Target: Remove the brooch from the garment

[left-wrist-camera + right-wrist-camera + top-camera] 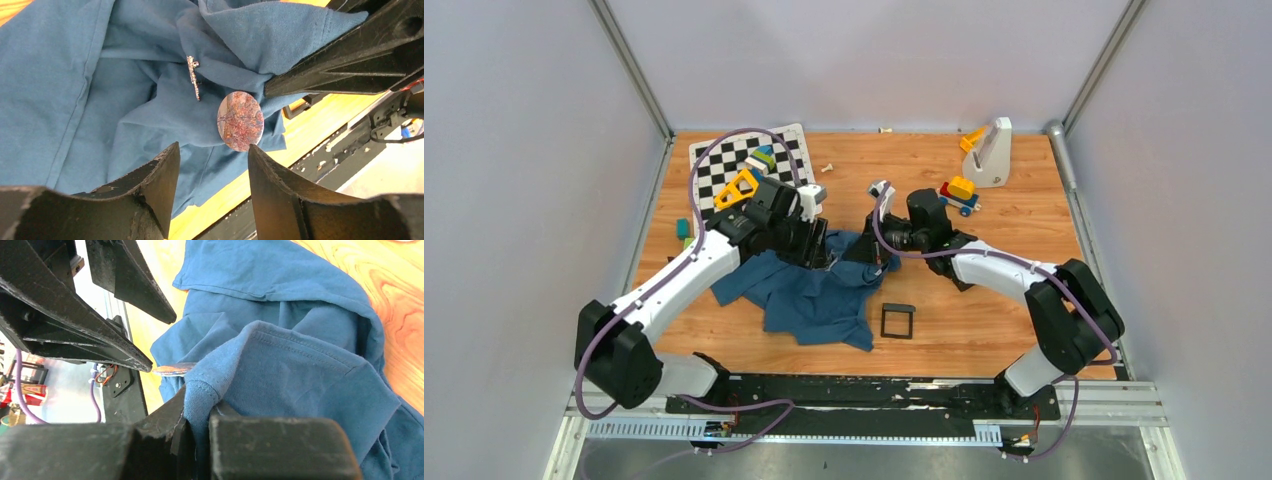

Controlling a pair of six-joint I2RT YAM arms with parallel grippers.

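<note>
the left gripper (212, 150) hangs released just short of the cloth, jaws spread wide and holding nothing; just past it the brooch (193, 77), a thin glittery silver bar, sits on a bunched fold of the garment (75, 100), with a round patterned disc (240, 121) just beside it and closer to the gap; beyond that the right gripper (197, 415) is clenched on a hemmed fold of the teal cloth, holding it raised toward the left jaws. i judge this the reach-in step: cloth braced, brooch not yet touched; the next move calls for the left jaws to line up on the bar, close on it alone without pinching fabric or the disc, then draw it away against the right's hold; how it is fastened i cannot tell. the rest of the garment lies crumpled on the orange wooden table (1044, 200); a black square frame (897, 320) lies near its near corner; farther back a chequered board (714, 170) carries coloured blocks (759, 160); a white stand (992, 152) stands far right; pale grey walls (854, 60) close the space in.
</note>
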